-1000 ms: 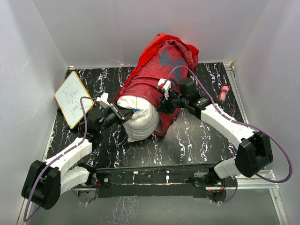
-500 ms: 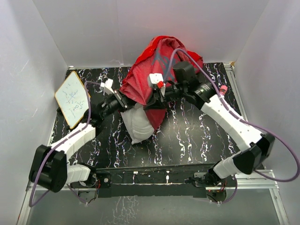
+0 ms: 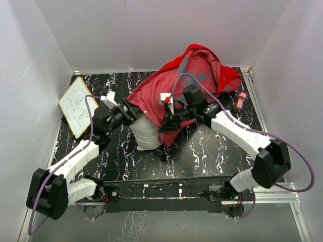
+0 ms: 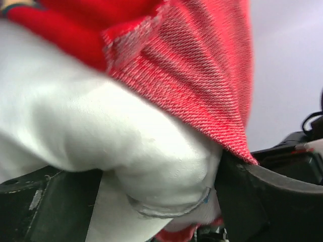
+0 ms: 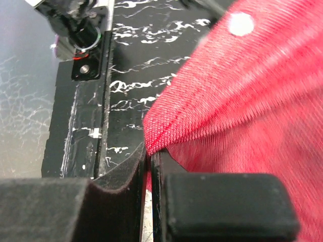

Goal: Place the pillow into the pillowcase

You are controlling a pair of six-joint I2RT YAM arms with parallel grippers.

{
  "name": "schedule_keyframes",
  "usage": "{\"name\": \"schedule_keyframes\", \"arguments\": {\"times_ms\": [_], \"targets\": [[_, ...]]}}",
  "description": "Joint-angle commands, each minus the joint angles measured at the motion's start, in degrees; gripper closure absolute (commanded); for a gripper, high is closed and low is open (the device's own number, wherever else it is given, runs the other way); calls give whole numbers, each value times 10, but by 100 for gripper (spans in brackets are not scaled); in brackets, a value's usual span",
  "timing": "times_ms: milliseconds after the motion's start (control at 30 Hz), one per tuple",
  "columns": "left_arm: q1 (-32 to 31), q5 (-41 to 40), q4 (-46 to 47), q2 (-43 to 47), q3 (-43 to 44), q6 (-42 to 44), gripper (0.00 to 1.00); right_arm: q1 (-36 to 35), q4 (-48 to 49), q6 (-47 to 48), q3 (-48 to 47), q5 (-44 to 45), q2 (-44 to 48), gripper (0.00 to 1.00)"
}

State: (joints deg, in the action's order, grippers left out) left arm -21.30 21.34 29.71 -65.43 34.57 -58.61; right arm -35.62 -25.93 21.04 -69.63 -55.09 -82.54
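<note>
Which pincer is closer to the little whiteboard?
Left. The left pincer is at the pillow, near the whiteboard; the right pincer pinches the pillowcase farther away, beyond the pillow.

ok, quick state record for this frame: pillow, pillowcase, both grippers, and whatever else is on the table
pillow: white, mostly under the red cloth; near end sticks out, resting on the table
pillowcase: red, draped over the pillow, far part bunched up toward the back right
left gripper: open, jaws spread wide around the pillow's exposed end
right gripper: shut on the pillowcase edge
other: whiteboard at the table's left edge; small red item far right
insertion: not finished
</note>
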Motion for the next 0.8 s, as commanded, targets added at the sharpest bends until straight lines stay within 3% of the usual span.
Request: {"name": "schedule_keyframes", "arguments": {"times_ms": [0, 200, 433, 533, 667, 733, 767], "targets": [[7, -76, -250, 54, -33, 93, 12, 29, 86, -62, 6, 20, 19, 92], [9, -113, -505, 139, 36, 180, 3, 34, 97, -106, -63, 18, -52, 92], [9, -58, -591, 253, 49, 224, 3, 24, 63, -123, -182, -41, -143, 92], [8, -8, -542, 259, -15, 179, 3, 0, 59, -113, -215, -65, -153, 92], [8, 60, -337, 218, -102, 107, 3, -72, 20, -87, -259, -53, -171, 92], [7, 60, -254, 194, -119, 88, 3, -93, 19, -83, -249, -41, -171, 83], [6, 56, -225, 181, -122, 82, 3, -95, 19, -82, -242, -34, -171, 73]]}}
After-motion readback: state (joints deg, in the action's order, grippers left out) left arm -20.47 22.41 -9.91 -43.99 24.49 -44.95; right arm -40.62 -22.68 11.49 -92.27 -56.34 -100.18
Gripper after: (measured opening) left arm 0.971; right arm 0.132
